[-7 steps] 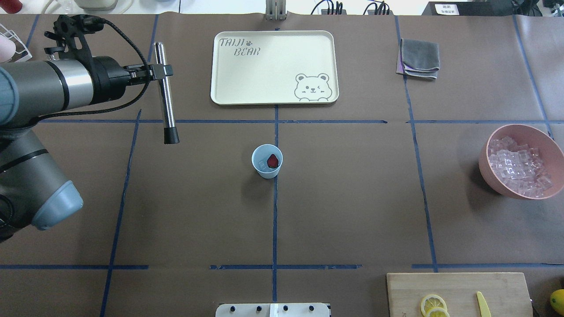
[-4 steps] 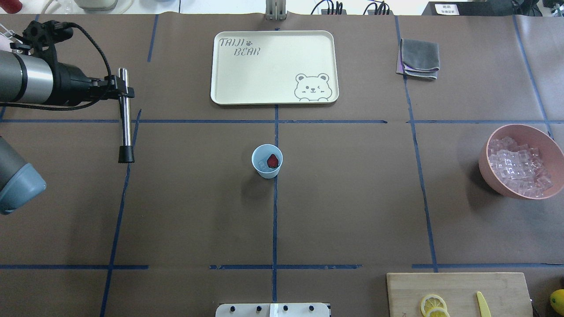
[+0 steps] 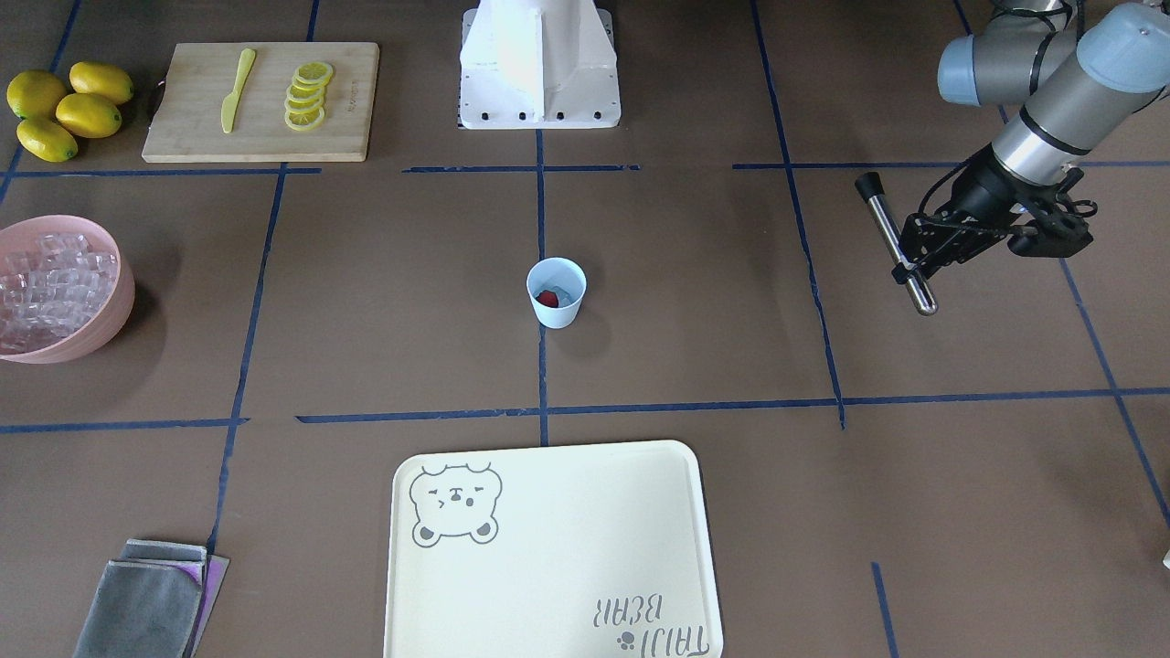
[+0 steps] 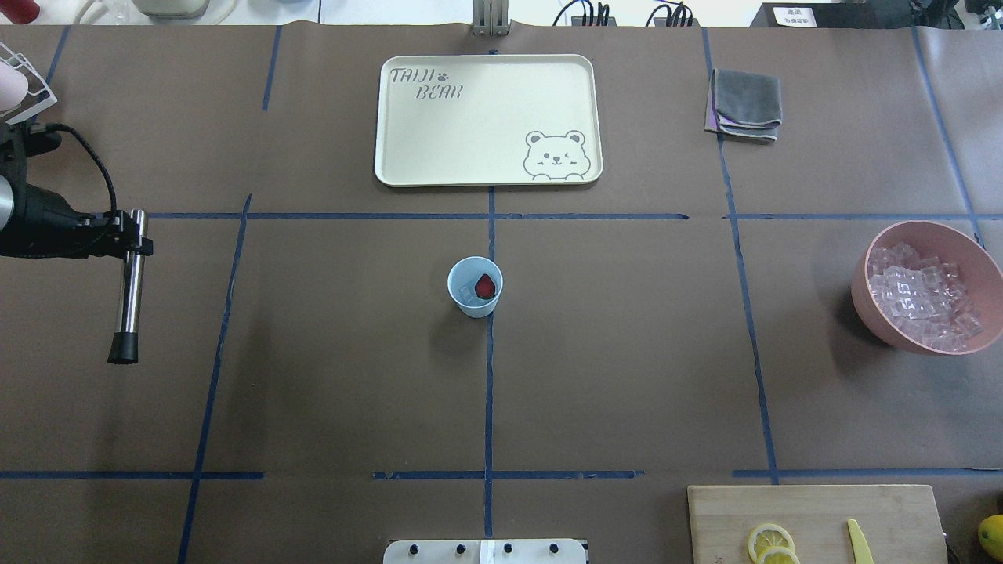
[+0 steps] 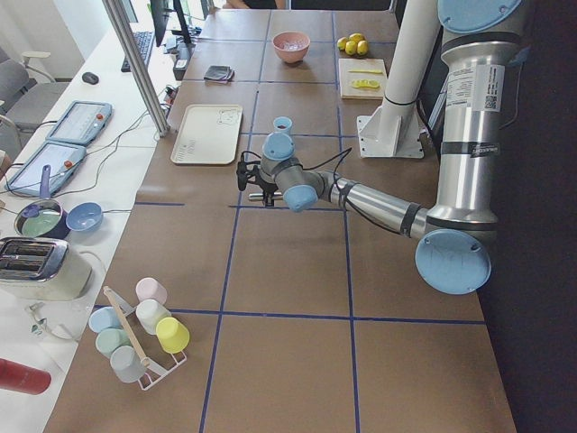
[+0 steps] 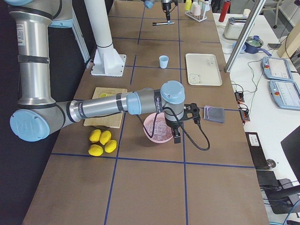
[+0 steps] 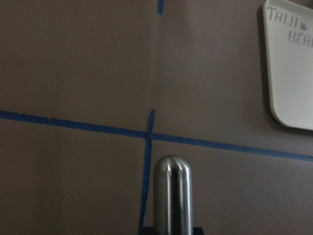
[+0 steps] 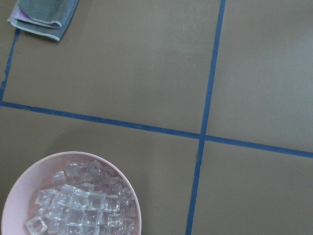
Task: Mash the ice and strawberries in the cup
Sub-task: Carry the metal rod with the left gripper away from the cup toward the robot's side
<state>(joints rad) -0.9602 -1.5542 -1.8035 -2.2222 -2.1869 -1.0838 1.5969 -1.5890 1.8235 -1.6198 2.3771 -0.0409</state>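
The pale blue cup stands at the table's middle, also in the front view. Inside it lie a red strawberry and clear ice. My left gripper is shut on a steel muddler with a black tip, held level far to the left of the cup; the front view shows the same grip. The muddler's rounded end shows at the bottom middle of the left wrist view. My right gripper hangs over the pink bowl; it is open.
The pink bowl of ice cubes sits at the right. A cream tray and a grey cloth lie at the back. A cutting board holds lemon slices and a yellow knife. Whole lemons lie beside it.
My left arm has swung left and back toward the robot's side, carrying the muddler farther from the cup. The cup and its contents have not moved.
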